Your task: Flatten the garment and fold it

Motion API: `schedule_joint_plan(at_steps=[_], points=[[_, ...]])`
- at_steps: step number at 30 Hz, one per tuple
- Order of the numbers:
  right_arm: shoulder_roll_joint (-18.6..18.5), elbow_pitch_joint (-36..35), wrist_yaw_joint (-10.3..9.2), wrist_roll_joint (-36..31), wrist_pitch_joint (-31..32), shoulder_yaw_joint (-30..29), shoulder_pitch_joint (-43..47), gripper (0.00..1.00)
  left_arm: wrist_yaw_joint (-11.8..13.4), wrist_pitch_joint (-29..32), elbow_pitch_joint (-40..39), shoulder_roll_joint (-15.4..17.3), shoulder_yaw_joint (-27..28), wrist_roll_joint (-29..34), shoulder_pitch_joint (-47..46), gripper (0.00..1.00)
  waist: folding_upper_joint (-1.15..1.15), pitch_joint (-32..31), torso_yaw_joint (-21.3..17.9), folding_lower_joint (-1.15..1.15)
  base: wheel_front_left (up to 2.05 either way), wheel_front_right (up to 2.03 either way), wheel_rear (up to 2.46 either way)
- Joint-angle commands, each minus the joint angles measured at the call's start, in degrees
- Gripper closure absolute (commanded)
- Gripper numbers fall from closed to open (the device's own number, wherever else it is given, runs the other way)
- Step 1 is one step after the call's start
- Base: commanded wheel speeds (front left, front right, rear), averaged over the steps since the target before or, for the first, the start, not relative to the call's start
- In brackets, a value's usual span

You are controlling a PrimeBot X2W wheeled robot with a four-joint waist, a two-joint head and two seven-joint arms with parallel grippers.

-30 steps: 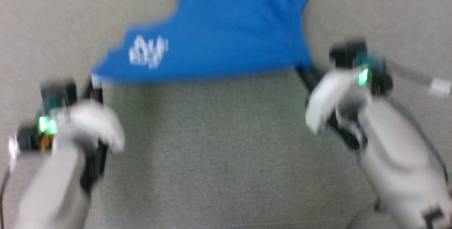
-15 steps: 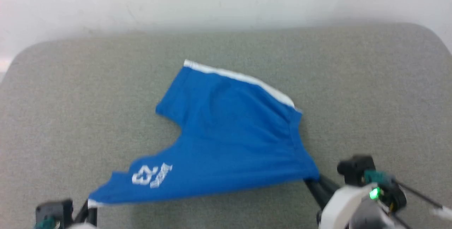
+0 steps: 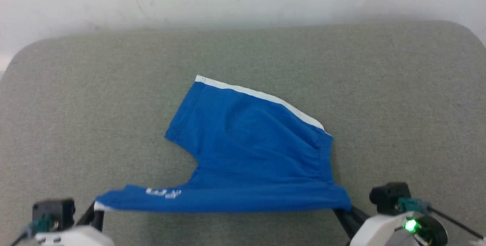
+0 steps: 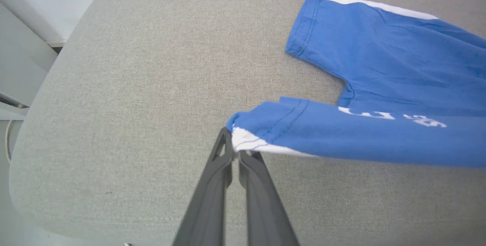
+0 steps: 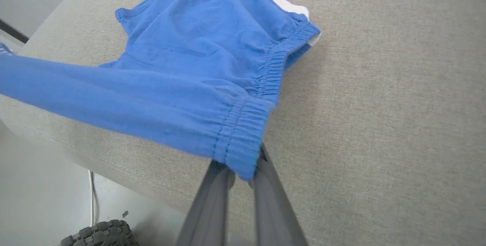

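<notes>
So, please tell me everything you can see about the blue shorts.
The shorts are bright blue soft fabric with a white trim band, a gathered elastic waist and a small white print. The far leg lies on the grey padded surface, slightly wrinkled. The near edge is lifted and stretched: the left gripper pinches a hem corner, the right gripper the waistband corner.
</notes>
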Motion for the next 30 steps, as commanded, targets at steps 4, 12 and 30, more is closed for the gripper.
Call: schedule_joint_plan(at_steps=[4,12,30], points=[[-0.2,2.2,-0.60,0.7,1.1,-0.5,-6.4,1.00,-3.5,4.1,3.3,1.7,-1.2,-0.1,-10.6,1.00,0.00,3.3,-2.2,0.00,0.00,0.00,0.00],[0.0,9.4,-0.60,4.5,3.6,-1.1,-18.5,1.00,-11.1,15.2,15.9,-1.7,-8.3,0.3,-34.1,1.00,0.00,8.6,-4.7,0.00,0.00,0.00,0.00],[0.0,21.1,-0.60,10.9,0.7,-0.3,-35.8,1.00,-17.9,24.4,45.1,-12.6,-16.6,5.8,-67.3,1.00,0.00,19.6,-9.3,0.00,0.00,0.00,0.00]])
